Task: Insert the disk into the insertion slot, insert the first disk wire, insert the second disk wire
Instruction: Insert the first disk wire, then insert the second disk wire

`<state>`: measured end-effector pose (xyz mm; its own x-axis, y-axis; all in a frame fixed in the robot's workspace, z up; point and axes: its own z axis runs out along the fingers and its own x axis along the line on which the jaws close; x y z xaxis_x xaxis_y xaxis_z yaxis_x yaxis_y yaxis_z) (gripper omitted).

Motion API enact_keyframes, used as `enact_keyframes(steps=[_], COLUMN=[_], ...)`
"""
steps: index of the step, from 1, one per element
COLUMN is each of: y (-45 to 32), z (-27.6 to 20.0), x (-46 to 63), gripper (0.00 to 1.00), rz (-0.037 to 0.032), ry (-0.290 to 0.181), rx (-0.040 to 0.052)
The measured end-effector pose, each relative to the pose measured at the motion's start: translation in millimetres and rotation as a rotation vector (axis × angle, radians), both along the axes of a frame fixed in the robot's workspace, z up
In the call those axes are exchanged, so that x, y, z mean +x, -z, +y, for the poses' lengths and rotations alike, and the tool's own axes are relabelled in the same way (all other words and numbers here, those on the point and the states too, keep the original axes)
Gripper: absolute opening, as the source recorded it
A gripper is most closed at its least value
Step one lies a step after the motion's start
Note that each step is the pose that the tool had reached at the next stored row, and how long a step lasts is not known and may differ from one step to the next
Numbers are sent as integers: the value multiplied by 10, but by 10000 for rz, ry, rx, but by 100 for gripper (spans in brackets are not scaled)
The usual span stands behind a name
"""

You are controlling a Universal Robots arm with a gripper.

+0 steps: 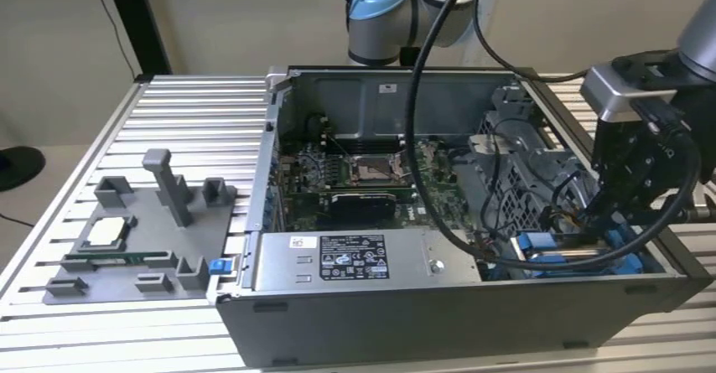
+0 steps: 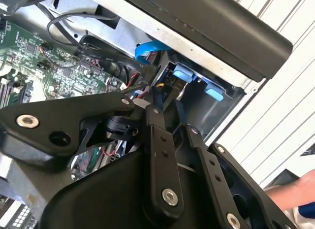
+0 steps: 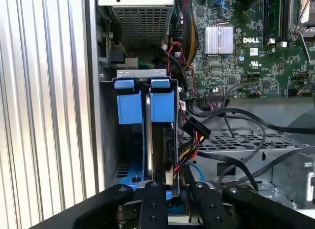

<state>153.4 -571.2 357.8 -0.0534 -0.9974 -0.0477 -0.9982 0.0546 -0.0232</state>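
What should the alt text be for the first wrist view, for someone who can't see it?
The gripper sits close to the insertion slot, a grey metal bay with blue tabs inside an open computer case. Black, red and yellow cables run beside the bay, with the green motherboard beyond.

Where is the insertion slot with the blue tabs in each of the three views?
Exterior view: the insertion slot sits in the case's near corner, at the exterior view's right.
Second wrist view: it lies just ahead of the gripper.
First wrist view: it stands between the case wall and the cables.
Shared landmark: the green motherboard.
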Motion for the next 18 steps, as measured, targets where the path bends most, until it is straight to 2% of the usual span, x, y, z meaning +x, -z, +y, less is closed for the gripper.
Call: enact_keyframes(steps=[3, 7, 12, 15, 16, 18], y=[-57, -84, -86, -85, -86, -86], z=[8, 34, 119, 161, 173, 194], x=[0, 18, 97, 151, 162, 173], gripper=[100, 100, 100, 100, 0, 0], rz=[-1, 1, 0, 7, 9, 14], ry=[0, 0, 0, 0, -1, 0], rx=[-41, -42, -50, -115, -158, -252])
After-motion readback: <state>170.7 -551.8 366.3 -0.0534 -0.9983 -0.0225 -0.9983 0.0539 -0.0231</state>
